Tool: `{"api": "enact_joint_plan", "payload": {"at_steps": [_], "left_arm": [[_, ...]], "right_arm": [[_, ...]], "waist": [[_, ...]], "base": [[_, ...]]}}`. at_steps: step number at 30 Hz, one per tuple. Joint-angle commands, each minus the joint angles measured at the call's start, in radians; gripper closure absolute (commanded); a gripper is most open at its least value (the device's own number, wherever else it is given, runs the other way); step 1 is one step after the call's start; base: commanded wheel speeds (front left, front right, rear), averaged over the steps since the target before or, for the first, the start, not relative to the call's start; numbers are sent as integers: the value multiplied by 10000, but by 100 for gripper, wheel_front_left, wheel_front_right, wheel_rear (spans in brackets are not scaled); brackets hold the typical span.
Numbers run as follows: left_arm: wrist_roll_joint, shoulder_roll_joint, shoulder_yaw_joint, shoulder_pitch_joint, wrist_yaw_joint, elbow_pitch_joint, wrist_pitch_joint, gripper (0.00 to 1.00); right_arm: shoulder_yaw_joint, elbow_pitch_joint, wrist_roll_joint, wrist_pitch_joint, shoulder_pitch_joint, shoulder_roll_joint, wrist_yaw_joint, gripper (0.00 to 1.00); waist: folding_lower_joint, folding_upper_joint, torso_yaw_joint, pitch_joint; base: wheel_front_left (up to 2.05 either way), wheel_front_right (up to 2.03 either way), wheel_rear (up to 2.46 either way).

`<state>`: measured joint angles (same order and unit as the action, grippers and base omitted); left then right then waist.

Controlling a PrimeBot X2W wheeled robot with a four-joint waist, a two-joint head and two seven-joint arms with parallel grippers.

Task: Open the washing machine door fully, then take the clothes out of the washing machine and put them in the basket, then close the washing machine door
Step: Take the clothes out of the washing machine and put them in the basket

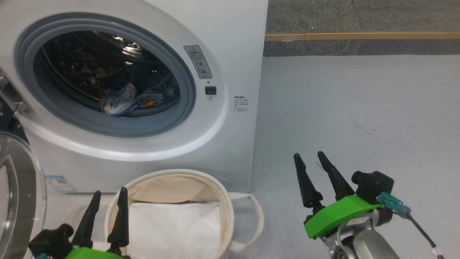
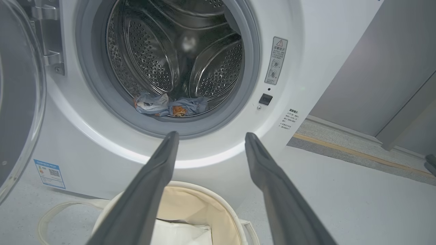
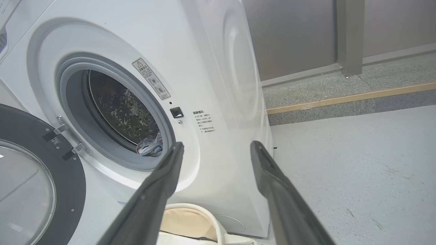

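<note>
The white washing machine (image 1: pixel 230 46) stands with its door (image 3: pixel 68 177) swung wide open to the left. Light blue clothes (image 1: pixel 133 95) with orange prints lie at the bottom front of the steel drum (image 2: pixel 150 54); the clothes (image 2: pixel 170 105) also show from the left wrist. The cream basket (image 1: pixel 224 201) sits on the floor right before the machine, lined with a flat white sheet. My left gripper (image 1: pixel 109 194) is open, low at the basket's left rim, empty. My right gripper (image 1: pixel 309 157) is open and empty over the floor, right of the basket.
Grey speckled floor (image 1: pixel 359 115) stretches to the right of the machine. A brass strip (image 1: pixel 359 35) runs across the floor at the back, with a grey wall (image 3: pixel 293 30) behind it. The open door's glass dome (image 1: pixel 21 194) bulges at the far left near my left arm.
</note>
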<state>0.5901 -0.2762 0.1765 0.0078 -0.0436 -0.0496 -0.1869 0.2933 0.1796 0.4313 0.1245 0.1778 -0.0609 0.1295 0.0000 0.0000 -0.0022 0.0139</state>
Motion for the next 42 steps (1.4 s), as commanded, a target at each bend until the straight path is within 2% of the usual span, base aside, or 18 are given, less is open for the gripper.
{"api": "enact_joint_plan", "payload": {"at_steps": [1, 11, 17, 26, 33, 42], "left_arm": [[13, -129, -424, -507, -21, 238, -109, 0], [174, 79, -415, -611, -159, 176, -142, 0], [-53, 183, -269, -1301, -224, -820, -254, 0], [351, 512, -502, -3702, 737, -3775, -619, 0], [365, 430, -747, -5681, 1425, -5958, -733, 0], [82, 133, -863, -7856, 1694, -7612, -746, 0]], "right_arm": [[258, -309, -46, 62, 353, 104, 12, 0], [659, -298, 3, 110, 400, 105, 12, 0], [989, -413, -43, 123, 502, 72, 12, 0], [1490, -868, -188, 87, 832, -344, 12, 0], [1638, -1472, -292, 3, 1007, -887, 12, 0], [1603, -2496, -458, -39, 905, -1322, 12, 0]], "waist": [[0, 0, 11, 2], [0, 0, 122, 86], [0, 0, 112, 460], [0, 0, -232, 1404], [0, 0, -638, 2250], [0, 0, -906, 3370]], "base": [[74, -74, 0], [16, -16, 0], [0, 0, 0], [0, 0, 0], [0, 0, 0], [0, 0, 0]]}}
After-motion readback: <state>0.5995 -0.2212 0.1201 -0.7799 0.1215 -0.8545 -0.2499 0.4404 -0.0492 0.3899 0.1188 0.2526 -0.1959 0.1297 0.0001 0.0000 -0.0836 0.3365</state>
